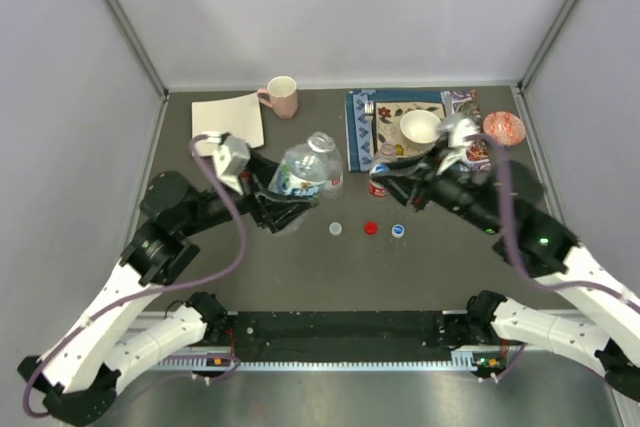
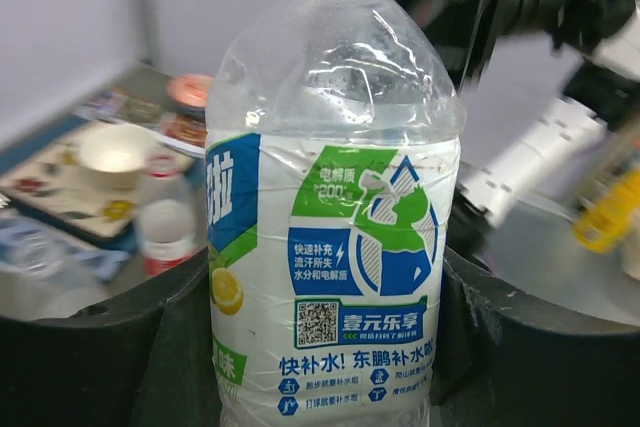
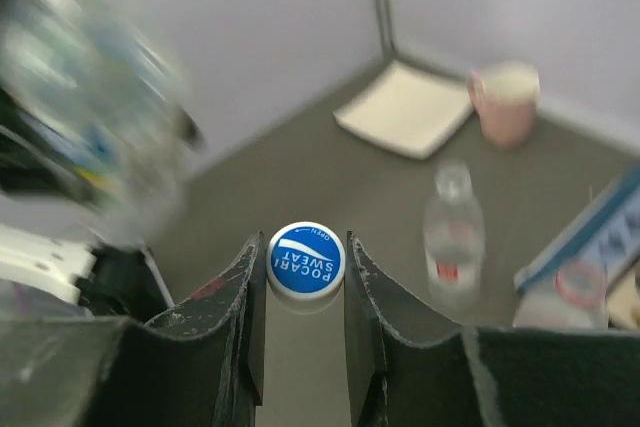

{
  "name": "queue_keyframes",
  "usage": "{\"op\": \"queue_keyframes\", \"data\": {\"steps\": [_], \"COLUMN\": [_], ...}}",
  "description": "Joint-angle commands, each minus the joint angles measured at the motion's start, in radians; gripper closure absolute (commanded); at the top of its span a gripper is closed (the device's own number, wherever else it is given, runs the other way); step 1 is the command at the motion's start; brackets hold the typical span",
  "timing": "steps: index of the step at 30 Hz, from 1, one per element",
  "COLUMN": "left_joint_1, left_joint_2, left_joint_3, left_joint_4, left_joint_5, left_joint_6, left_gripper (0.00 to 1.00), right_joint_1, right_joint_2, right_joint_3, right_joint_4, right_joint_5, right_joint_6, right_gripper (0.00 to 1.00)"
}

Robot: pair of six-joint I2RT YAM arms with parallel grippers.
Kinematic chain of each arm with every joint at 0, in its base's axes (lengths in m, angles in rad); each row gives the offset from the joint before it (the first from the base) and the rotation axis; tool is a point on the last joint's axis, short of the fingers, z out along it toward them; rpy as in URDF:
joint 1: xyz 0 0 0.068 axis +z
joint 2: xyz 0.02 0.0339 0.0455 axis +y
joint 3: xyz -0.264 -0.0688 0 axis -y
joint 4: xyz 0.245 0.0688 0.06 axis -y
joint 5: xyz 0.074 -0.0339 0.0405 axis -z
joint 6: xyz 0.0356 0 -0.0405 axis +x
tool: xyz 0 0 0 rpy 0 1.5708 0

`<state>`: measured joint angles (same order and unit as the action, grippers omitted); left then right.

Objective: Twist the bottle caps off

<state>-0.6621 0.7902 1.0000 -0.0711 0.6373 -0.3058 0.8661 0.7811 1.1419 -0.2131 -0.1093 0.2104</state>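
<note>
Nearest me, 3 loose caps sit in a row on the bench: a whitish-grey cap, a red cap and a blue cap. Just beyond, the left hand is closed around the body of the green-labelled bottle, whose neck looks bare. The right hand is almost fully closed, pinching the fourth cap, blue and white, by its rim at the very tips. That thin grip worries me: a jolt could pop it free and send it rolling among the others. The right arm hangs well above the open red-labelled bottle, clear of knocking it over. Farther back stand a pink mug, a white napkin and a bowl on a patterned mat.
</note>
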Motion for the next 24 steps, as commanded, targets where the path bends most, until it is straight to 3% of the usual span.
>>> {"op": "queue_keyframes", "data": {"steps": [1, 6, 12, 24], "left_joint_1": [0.002, 0.002, 0.001, 0.002], "left_joint_2": [-0.146, -0.241, -0.361, -0.482], "left_joint_3": [-0.026, -0.046, -0.078, -0.081], "left_joint_4": [-0.094, -0.139, -0.173, -0.292], "left_joint_5": [-0.391, -0.505, -0.63, -0.689], "left_joint_6": [0.134, 0.152, 0.151, 0.145], "left_gripper": [0.56, 0.56, 0.56, 0.55], "right_joint_1": [0.039, 0.148, 0.195, 0.234], "right_joint_2": [0.01, 0.136, 0.384, 0.905], "right_joint_3": [-0.207, -0.307, -0.392, -0.191], "right_joint_4": [-0.002, 0.113, 0.325, 0.409], "right_joint_5": [0.172, 0.235, 0.2, 0.138], "right_joint_6": [0.044, 0.044, 0.121, 0.205], "right_gripper": [1.0, 1.0, 1.0, 1.0]}}
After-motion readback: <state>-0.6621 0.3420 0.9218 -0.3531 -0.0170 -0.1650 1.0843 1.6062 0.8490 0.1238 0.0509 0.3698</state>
